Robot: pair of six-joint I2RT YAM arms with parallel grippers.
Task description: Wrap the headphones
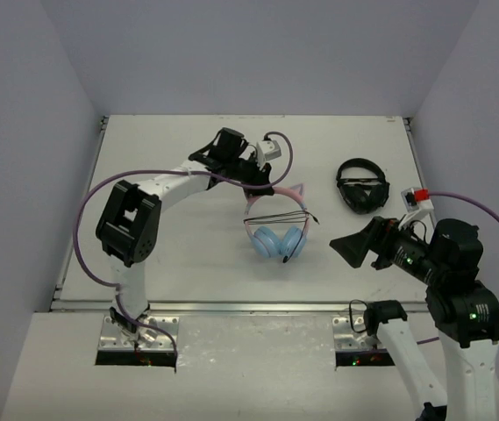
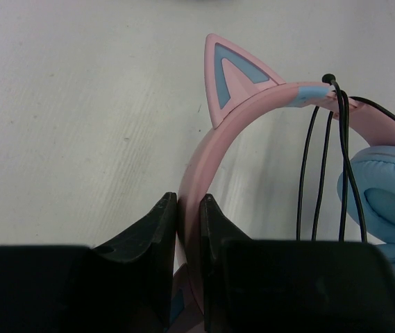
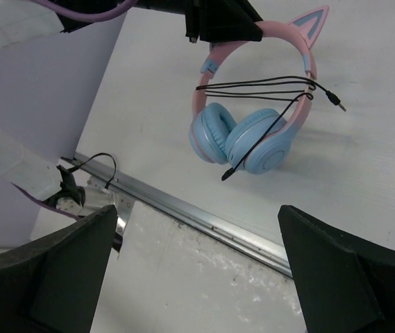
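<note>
The over-ear headphones, with light blue round earcups and a pink cat-eared headband, are held up over mid-table by the left gripper. The earcups touch each other and face the near edge. The thin black cable spans the headband in several strands, with both plug ends loose.

The headphones have light blue earcups, a pink headband with blue-centred ears, and a black cable.
</note>
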